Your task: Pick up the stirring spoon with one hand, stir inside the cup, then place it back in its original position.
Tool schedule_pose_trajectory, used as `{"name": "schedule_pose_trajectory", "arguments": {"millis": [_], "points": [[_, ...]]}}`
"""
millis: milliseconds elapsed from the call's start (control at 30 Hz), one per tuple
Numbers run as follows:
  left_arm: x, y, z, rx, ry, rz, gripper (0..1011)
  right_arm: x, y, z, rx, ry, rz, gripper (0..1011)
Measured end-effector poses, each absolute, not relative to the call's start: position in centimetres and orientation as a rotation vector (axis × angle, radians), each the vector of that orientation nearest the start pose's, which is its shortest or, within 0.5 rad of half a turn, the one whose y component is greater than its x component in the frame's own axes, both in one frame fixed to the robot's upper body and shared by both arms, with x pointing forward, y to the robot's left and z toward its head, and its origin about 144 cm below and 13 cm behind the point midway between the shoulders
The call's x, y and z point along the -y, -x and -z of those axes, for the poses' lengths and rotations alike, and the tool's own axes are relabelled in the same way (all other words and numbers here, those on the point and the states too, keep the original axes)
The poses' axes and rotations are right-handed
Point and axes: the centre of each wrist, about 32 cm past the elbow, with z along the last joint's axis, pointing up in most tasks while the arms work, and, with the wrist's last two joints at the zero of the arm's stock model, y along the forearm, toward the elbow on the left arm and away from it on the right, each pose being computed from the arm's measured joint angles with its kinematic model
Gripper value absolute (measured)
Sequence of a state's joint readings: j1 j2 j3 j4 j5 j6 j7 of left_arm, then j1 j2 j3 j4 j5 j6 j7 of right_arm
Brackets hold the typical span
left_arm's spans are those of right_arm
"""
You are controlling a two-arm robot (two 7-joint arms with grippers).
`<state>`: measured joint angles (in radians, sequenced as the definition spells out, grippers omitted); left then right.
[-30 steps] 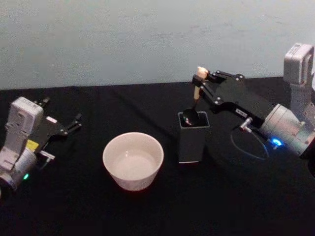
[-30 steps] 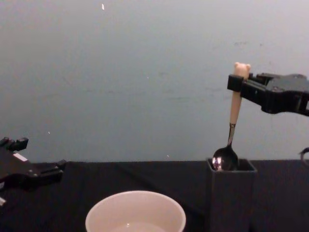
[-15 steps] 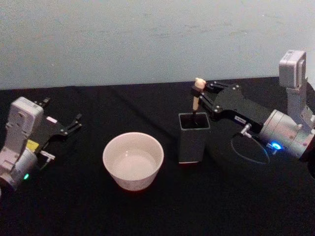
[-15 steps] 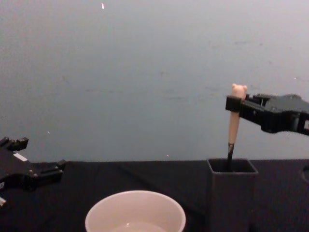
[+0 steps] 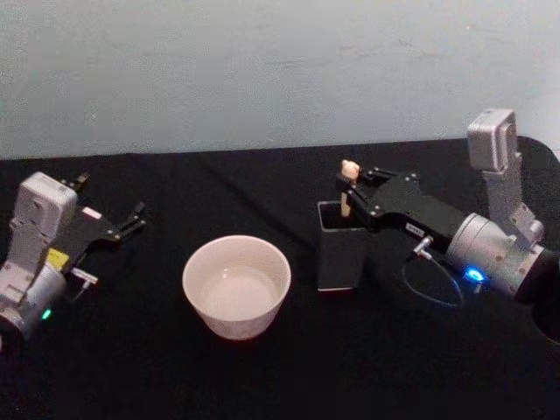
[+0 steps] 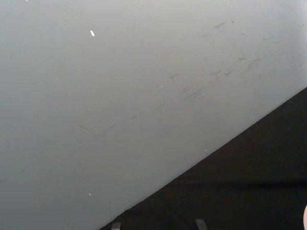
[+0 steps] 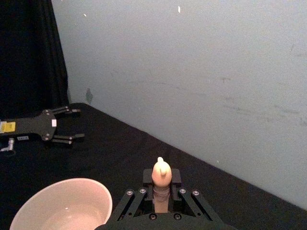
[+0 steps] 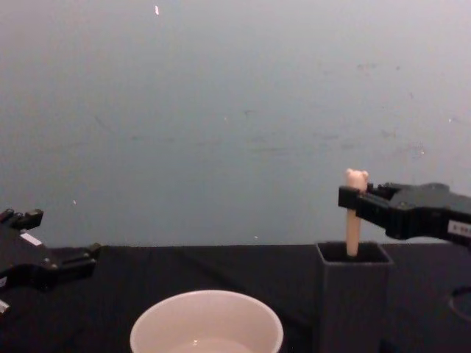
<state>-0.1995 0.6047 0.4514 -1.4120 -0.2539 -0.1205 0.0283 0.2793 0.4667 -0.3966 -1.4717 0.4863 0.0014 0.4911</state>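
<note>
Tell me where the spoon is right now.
The spoon stands upright in the dark holder, right of the white cup, its bear-head top held by the right pincer.

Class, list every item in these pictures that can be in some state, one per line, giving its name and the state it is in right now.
stirring spoon: upright, lower part inside the holder, handle gripped.
holder: upright on the table, spoon standing in it.
cup: upright, to the left of the holder, no spoon in it.
right gripper: shut on the spoon handle, just above the holder.
left gripper: open, parked at the far left, holding nothing.
</note>
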Motion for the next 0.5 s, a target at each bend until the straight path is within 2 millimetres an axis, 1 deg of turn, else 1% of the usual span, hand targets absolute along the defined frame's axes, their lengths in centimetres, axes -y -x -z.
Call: {"name": "schedule_pose_trajectory", "arguments": {"millis": [500], "points": [[-31.0, -48.9, -114.0, 0.285, -0.304, -1.248, 1002, 25.9, -51.5, -117.5, -0.026, 0.068, 0.803, 209]]}}
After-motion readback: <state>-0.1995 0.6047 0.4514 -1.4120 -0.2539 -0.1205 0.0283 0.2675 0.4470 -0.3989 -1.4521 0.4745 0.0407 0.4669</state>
